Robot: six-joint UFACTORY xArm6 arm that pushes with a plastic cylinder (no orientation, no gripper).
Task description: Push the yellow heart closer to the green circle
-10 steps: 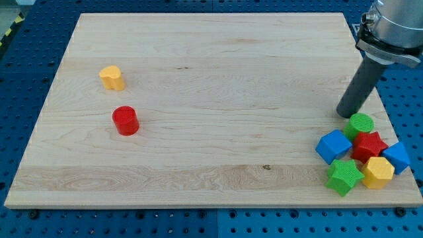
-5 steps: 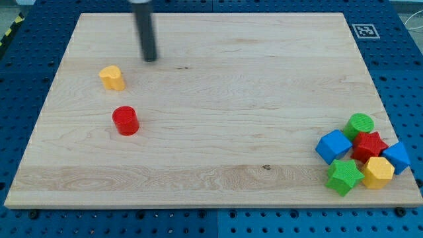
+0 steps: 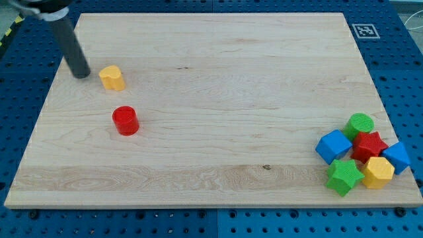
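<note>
The yellow heart (image 3: 112,77) lies on the wooden board (image 3: 218,79) at the view's upper left. The green circle (image 3: 361,123) sits far off at the view's right edge, at the top of a cluster of blocks. My tip (image 3: 81,74) stands on the board just left of the yellow heart, a small gap apart from it. The dark rod rises from the tip toward the view's top left corner.
A red cylinder (image 3: 125,121) stands below the yellow heart. By the green circle lie a red star (image 3: 369,145), two blue blocks (image 3: 333,146) (image 3: 398,157), a green star (image 3: 344,176) and a yellow block (image 3: 379,172). A marker tag (image 3: 364,30) sits at the board's top right corner.
My tip has swept from beside the green circle at the right, across the top of the board, to just left of the yellow heart. No block has moved.
</note>
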